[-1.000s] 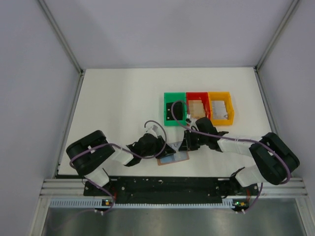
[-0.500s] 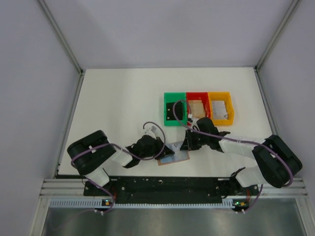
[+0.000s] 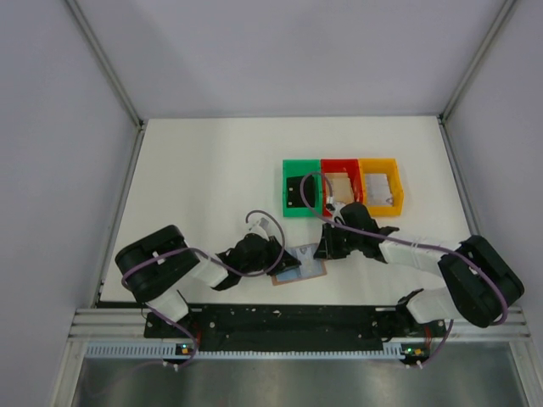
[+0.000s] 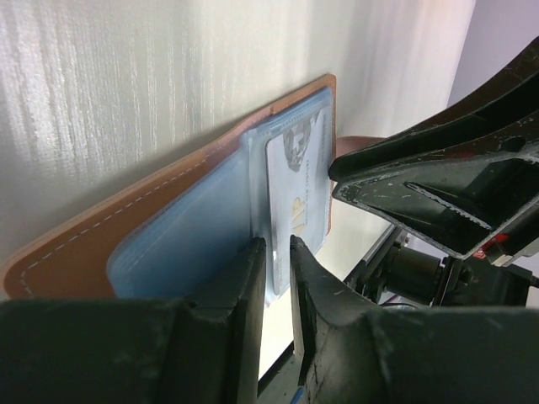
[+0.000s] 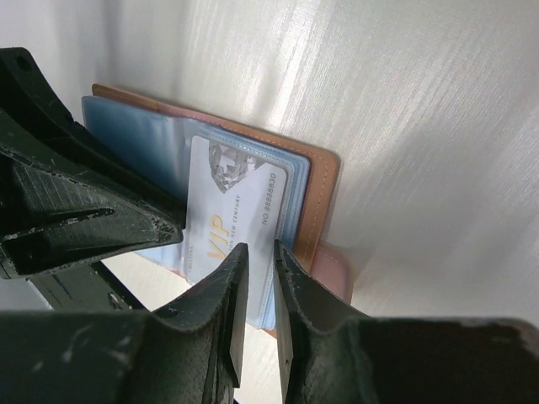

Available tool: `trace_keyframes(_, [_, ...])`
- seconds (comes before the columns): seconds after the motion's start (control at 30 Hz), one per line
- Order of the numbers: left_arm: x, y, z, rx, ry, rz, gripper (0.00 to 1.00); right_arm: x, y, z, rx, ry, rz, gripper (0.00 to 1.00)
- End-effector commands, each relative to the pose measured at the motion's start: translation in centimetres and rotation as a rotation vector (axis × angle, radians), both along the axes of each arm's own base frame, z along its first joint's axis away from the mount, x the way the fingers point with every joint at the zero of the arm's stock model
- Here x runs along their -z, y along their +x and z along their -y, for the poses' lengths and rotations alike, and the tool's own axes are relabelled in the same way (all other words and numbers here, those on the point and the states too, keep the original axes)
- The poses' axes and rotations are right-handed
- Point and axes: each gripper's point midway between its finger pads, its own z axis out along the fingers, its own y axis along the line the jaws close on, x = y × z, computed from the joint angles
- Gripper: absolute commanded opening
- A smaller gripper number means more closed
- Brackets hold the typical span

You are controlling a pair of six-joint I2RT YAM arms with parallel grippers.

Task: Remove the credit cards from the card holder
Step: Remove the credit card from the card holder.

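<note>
Left pincer (image 3: 285,259) and right pincer (image 3: 321,252) low at opposite edges of card holder (image 3: 307,271).

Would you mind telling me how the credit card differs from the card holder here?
The credit card is pale with gold VIP lettering; the card holder is brown leather lined blue-grey. The credit card is smaller, covering only part of the card holder's inner face. Both are flat rectangles.
</note>
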Motion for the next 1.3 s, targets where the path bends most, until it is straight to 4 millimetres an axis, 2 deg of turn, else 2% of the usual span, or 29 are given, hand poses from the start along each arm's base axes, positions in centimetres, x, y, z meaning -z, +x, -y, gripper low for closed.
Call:
trace_keyframes(0.0, [0.3,0.2,-0.5,-0.022,0.035,-0.002,0.24,0.2,0.0,-0.2,-0.019,0.012,-0.006,0.18])
trace_keyframes(0.27, [0.8,0.0,-0.8,-0.035,0.039,-0.02,0.26,1.1,-0.3,-0.4,-0.039,0.01,-0.035,0.13])
trace_keyframes(0.5, [-0.4,0.0,-0.4,-0.038,-0.057,0.007,0.24,1.6,-0.6,-0.3,-0.044,0.003,-0.051,0.11])
trace_keyframes(0.7, [-1.4,0.0,-0.2,-0.035,-0.109,0.042,0.18,1.6,-0.5,-0.4,-0.046,0.005,-0.052,0.11])
trace_keyframes(0.8, [-1.8,0.1,-0.4,-0.037,-0.123,0.057,0.09,1.5,-0.5,-0.4,-0.049,0.009,-0.048,0.11])
trace_keyframes(0.9, [-2.1,0.0,-0.5,-0.04,-0.129,0.068,0.01,1.1,-0.4,-0.6,-0.044,0.028,-0.04,0.11])
trace_keyframes(1.1, [-2.4,-0.2,-0.9,-0.044,-0.145,0.073,0.0,0.0,0.0,-0.7,-0.03,0.073,-0.018,0.11])
trace_keyframes(1.27, [-3.1,-0.3,-0.9,-0.042,-0.174,0.094,0.0,-2.8,0.2,-1.6,-0.041,0.169,0.054,0.23])
